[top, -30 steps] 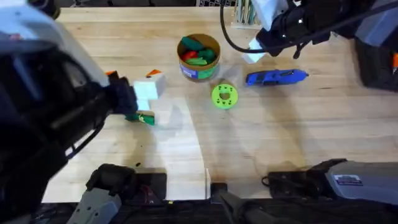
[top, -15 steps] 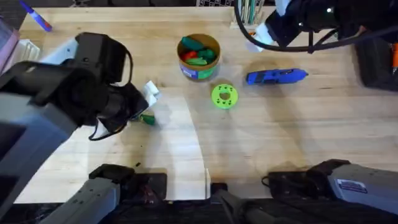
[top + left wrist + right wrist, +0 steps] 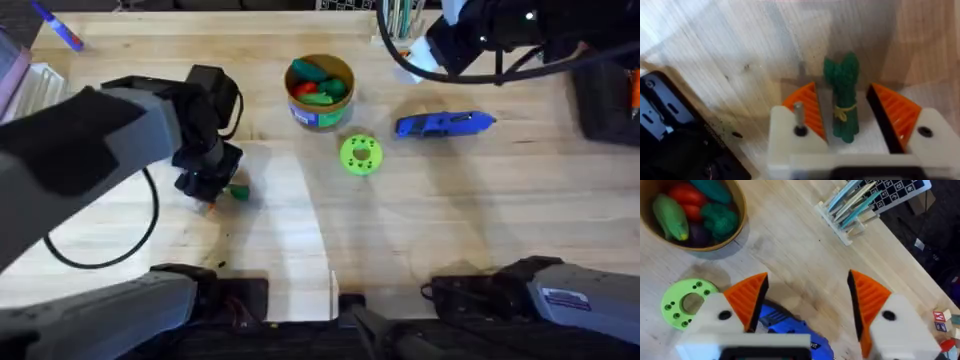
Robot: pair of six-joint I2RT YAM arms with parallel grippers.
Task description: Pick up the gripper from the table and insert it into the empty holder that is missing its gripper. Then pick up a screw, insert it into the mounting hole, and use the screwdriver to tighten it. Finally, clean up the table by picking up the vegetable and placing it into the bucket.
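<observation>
Pale wood surface [image 3: 450, 220] carries all items. Left end effector [image 3: 847, 125] is low over the surface at left of centre in the overhead view, orange ribbed pads [image 3: 807, 107] spread, straddling the vegetable [image 3: 842, 97]. The vegetable lies flat between the pads, closer to one pad than the other; contact with either pad cannot be told. A yellow band wraps its lower part. From overhead, a bit of the green vegetable [image 3: 237, 192] shows just beside the left arm's black wrist.

Bucket [image 3: 320, 90] stands upright at centre rear, well apart from the vegetable, with green and red toy vegetables inside. Green disc [image 3: 361, 155] with holes lies just in front of the bucket, slightly to its right. Screwdriver [image 3: 445, 123] lies flat to the right of the bucket and the disc, apart from both.

Right end effector [image 3: 807, 307] hangs over the rear right of the surface, pads wide apart, nothing pinched. In the right wrist view the blue screwdriver [image 3: 790, 330] lies below the gap between the pads, with the disc [image 3: 685, 305] and the bucket [image 3: 695, 212] near.

Marker [image 3: 58, 27] lies at the far left rear corner.
</observation>
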